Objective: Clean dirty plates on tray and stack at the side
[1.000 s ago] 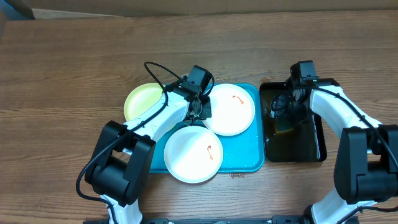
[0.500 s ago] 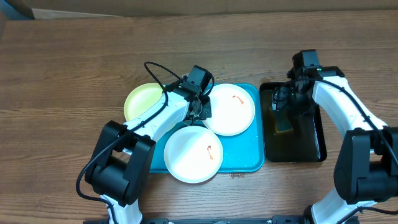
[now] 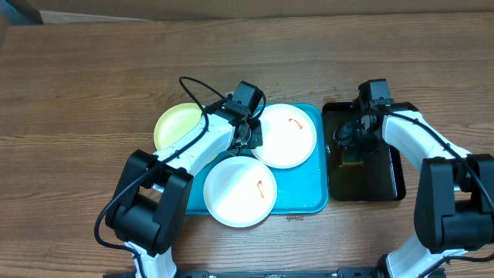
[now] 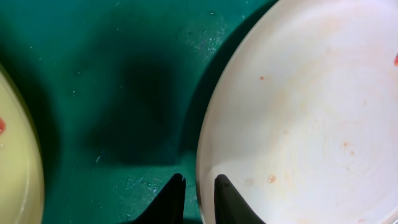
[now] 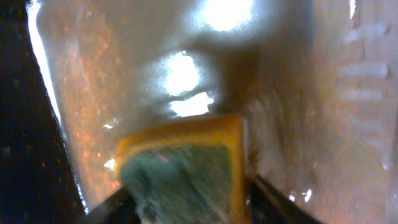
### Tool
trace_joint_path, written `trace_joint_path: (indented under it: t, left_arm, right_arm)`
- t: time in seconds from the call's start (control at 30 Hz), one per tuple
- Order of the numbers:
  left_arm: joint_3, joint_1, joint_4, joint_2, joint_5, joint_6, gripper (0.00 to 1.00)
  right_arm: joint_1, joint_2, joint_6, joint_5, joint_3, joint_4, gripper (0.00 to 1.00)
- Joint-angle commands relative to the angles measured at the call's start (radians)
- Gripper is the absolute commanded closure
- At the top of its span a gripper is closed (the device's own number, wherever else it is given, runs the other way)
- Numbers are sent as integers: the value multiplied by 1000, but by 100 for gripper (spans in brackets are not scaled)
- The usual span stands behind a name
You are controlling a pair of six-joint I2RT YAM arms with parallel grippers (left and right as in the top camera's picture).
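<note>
- The left arm's dark base link sits at the near left of the wooden table [image 3: 77, 77]. Its white forearm slants away and to the right, over the turquoise tray [image 3: 307, 197].
- The near white plate [image 3: 239, 191] lies at the near middle of this tray, a red-orange smear on its right half. Its near edge overhangs the tray's rim.
- The right arm rises from the near right edge, its white links running away and bending in to the left over the black tray [image 3: 374, 184].
- That narrow black tray stands just right of the turquoise one, its floor wet and shining.
- The right gripper [image 3: 349, 147] points down into the black tray. In the right wrist view its two fingers lie against both sides of a yellow sponge [image 5: 186, 162] with a green scouring face, gripping it.
- The left gripper [image 3: 250, 137] points down at the middle of the turquoise tray. In the left wrist view its dark fingertips [image 4: 176, 190] stand close together, nipped on the left rim of the far white plate [image 3: 284, 136].
- The far white plate lies on the tray's far right part, with an orange smear toward its far side.
- The yellow-green plate [image 3: 176, 125] lies at the tray's far left corner, partly out over the table.
- A black cable [image 3: 193, 89] loops up beyond the left wrist.
</note>
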State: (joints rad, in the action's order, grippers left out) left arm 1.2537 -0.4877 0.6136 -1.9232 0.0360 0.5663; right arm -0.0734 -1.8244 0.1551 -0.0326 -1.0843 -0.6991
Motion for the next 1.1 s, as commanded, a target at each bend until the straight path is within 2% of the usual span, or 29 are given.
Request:
trace_joint_path:
  t: [0.0, 0.17, 0.2, 0.23, 0.27, 0.37, 0.4, 0.43, 0.47, 0.73, 0.8, 0.87, 0.9, 0.97, 1.0, 1.03, 1.07]
  left_arm:
    - [19, -5, 3, -5, -10, -21, 81]
    - [19, -5, 3, -5, -10, -21, 80]
    - [19, -5, 3, -5, -10, -21, 80]
    - [19, -5, 2, -5, -10, -21, 80]
    - [19, -5, 3, -5, -10, -21, 80]
    - [19, -5, 3, -5, -10, -21, 80]
    - [19, -5, 3, -5, -11, -21, 80]
    - [19, -5, 3, -5, -11, -21, 80]
    - [19, -5, 3, -5, -11, -21, 80]
    - [19, -5, 3, -5, -11, -21, 79]
    - [19, -5, 3, -5, -11, -21, 79]
    - [19, -5, 3, -5, -11, -21, 79]
    - [19, -5, 3, -5, -11, -21, 79]
    - [19, -5, 3, -5, -11, -21, 79]
    - [19, -5, 2, -5, -11, -21, 79]
    - [19, -5, 2, -5, -11, -21, 79]
    - [19, -5, 2, -5, -11, -21, 79]
  right_arm:
    - [11, -1, 32, 90, 10, 8, 49]
    - [23, -1, 40, 95, 10, 3, 48]
    - [23, -1, 40, 95, 10, 3, 51]
    - [23, -1, 39, 95, 10, 3, 77]
    - [23, -1, 39, 95, 10, 3, 96]
    - [23, -1, 39, 95, 10, 9, 96]
    - [23, -1, 40, 95, 10, 11, 66]
    - [23, -1, 40, 95, 10, 14, 44]
    - [23, -1, 40, 95, 10, 16, 38]
    - [23, -1, 39, 96, 10, 83, 38]
    - [23, -1, 39, 96, 10, 85, 47]
    - [23, -1, 39, 96, 11, 84, 93]
    - [23, -1, 39, 96, 11, 84, 96]
    - [23, -1, 39, 96, 12, 85, 96]
    - [23, -1, 39, 96, 12, 85, 92]
    - [23, -1, 39, 95, 12, 88, 47]
    - [23, -1, 39, 95, 11, 91, 26]
